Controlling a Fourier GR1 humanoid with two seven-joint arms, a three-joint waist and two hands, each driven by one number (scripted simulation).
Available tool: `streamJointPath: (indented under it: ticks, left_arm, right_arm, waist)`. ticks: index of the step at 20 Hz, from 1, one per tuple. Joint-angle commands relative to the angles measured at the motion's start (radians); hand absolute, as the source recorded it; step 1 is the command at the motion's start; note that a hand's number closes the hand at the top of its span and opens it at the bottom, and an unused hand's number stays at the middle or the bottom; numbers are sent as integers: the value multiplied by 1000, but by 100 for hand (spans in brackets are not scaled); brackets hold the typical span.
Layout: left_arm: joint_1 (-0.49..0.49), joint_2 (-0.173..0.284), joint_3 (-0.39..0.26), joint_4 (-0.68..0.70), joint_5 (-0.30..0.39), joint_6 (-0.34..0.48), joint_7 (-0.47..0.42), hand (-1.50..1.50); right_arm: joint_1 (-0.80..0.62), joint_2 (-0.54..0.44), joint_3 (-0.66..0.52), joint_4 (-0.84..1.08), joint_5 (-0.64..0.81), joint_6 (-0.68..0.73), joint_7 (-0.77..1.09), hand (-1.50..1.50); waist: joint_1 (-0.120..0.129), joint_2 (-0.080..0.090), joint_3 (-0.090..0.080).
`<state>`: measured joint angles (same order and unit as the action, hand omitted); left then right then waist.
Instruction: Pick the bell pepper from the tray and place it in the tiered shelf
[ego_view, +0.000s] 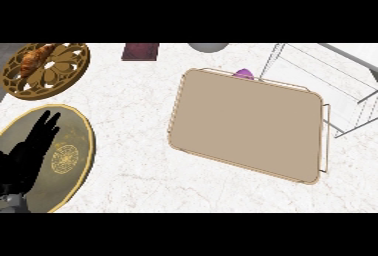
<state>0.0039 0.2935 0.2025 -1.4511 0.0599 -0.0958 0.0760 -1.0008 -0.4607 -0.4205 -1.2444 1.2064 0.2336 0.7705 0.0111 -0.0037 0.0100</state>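
The beige tray (244, 125) with a thin gold rim fills the middle right, and its flat top shows nothing on it. A small purple thing (244, 73), possibly the bell pepper, peeks out at the tray's far edge, mostly hidden. The wire tiered shelf (336, 85) stands just right of the tray, at the upper right. My left hand (33, 147) rests open at the lower left, fingers straight and pointing up, far from the tray. My right hand does not show.
A dark round plate (74, 150) with a gold rim lies under my left hand. A croissant (33, 59) sits on an ornate gold plate (63, 70) at the upper left. A dark red object (140, 51) and a grey object (208, 47) sit along the far edge.
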Motion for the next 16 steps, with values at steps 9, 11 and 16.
streamJointPath:
  ticks: [9,11,16]
  left_arm:
    - [-17,-22,2,62,-8,-7,6,0]
    - [13,-6,9,26,-7,-14,18,0]
    - [34,-7,22,53,-7,-25,-22,0]
  right_arm:
    - [-15,-51,-95,85,-157,-165,-107,-150]
    - [-35,-20,-123,40,-203,-157,-57,-150]
    - [-25,-16,-175,-64,-314,-120,-20,-150]
  waist:
    - [-9,6,-10]
    - [-7,3,-10]
    - [-14,1,-10]
